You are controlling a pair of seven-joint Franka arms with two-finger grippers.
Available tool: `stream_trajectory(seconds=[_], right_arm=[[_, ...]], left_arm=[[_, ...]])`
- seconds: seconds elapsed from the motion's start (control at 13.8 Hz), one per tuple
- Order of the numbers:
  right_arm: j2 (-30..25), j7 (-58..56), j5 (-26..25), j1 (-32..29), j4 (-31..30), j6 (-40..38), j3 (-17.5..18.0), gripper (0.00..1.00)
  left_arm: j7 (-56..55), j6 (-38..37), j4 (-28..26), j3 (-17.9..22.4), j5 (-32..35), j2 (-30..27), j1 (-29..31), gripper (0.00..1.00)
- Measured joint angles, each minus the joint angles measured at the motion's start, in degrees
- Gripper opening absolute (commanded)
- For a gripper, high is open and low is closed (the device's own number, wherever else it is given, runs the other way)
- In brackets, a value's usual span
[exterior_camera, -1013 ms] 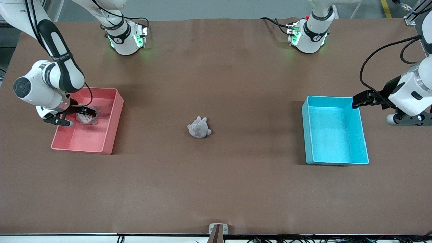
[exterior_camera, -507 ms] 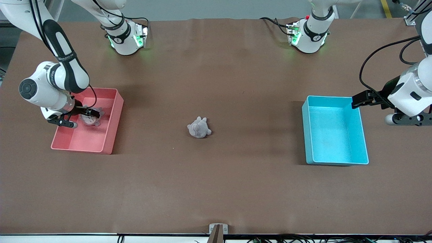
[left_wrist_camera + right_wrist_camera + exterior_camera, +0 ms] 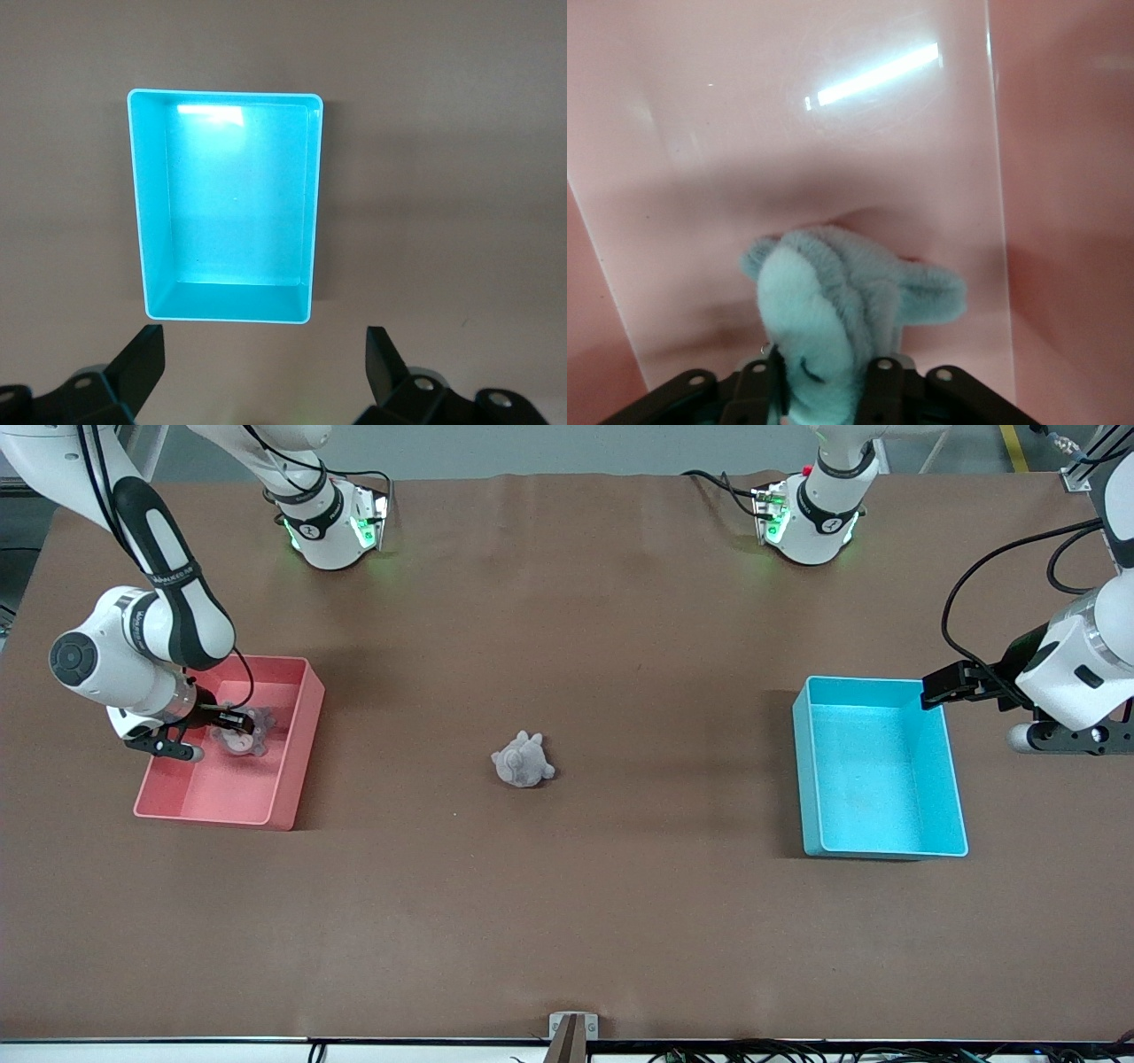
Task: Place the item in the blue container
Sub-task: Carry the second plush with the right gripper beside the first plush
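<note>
A small grey-and-pale-blue plush toy (image 3: 239, 739) lies inside the pink bin (image 3: 293, 779) toward the right arm's end of the table. My right gripper (image 3: 232, 724) is down in that bin and shut on the plush (image 3: 824, 301), with the right gripper (image 3: 824, 382) pinching its body from both sides. A second grey plush (image 3: 523, 760) sits on the table's middle. The blue container (image 3: 802, 772) stands empty toward the left arm's end. My left gripper (image 3: 941, 689) hangs open at the container's edge. In the left wrist view, the left gripper (image 3: 263, 347) holds nothing, and the container (image 3: 226, 208) lies just ahead.
Brown table cover all around. Both arm bases (image 3: 332, 522) (image 3: 811, 518) stand at the table edge farthest from the front camera. A small bracket (image 3: 572, 1026) sits at the nearest edge. Black cables trail from the left arm's wrist (image 3: 974, 584).
The right gripper shifted slightly deeper over the pink bin and its jaws closed on the plush there. The left arm has not moved.
</note>
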Motion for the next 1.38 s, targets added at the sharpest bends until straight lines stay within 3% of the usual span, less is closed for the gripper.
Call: stream_trajectory(seconds=[0.29,0.43,0.72,0.87,1.09,1.38], right_arm=[[-0.21,1.85,0.12,0.25,1.86,-4.09,0.07,0.03],[-1.18,3.73,0.13,1.11,5.32,-10.75,0.11,0.02],[-4.31,12.7,0.28,5.9,21.01,-33.65,0.28,0.02],[-4.75,20.93,0.87,10.73,27.64,-39.84,0.52,0.02],[-4.37,34.2,5.38,19.34,30.04,-39.0,0.84,0.02],[-0.13,53.27,6.81,30.49,32.47,-30.51,0.96,0.02]], left_arm=[[0.0,0.0,0.0,0.0,-0.01,0.0,0.0,1.0],[0.0,0.0,0.0,-0.01,-0.01,0.0,-0.06,1.0],[-0.16,0.0,0.02,-0.36,-0.02,0.0,-0.76,1.0],[-0.22,0.0,0.02,-0.44,-0.02,0.0,-1.12,1.0],[-0.24,0.0,0.02,-0.49,-0.02,0.0,-1.49,1.0],[-0.24,0.0,0.02,-0.5,-0.02,0.0,-1.5,1.0]])
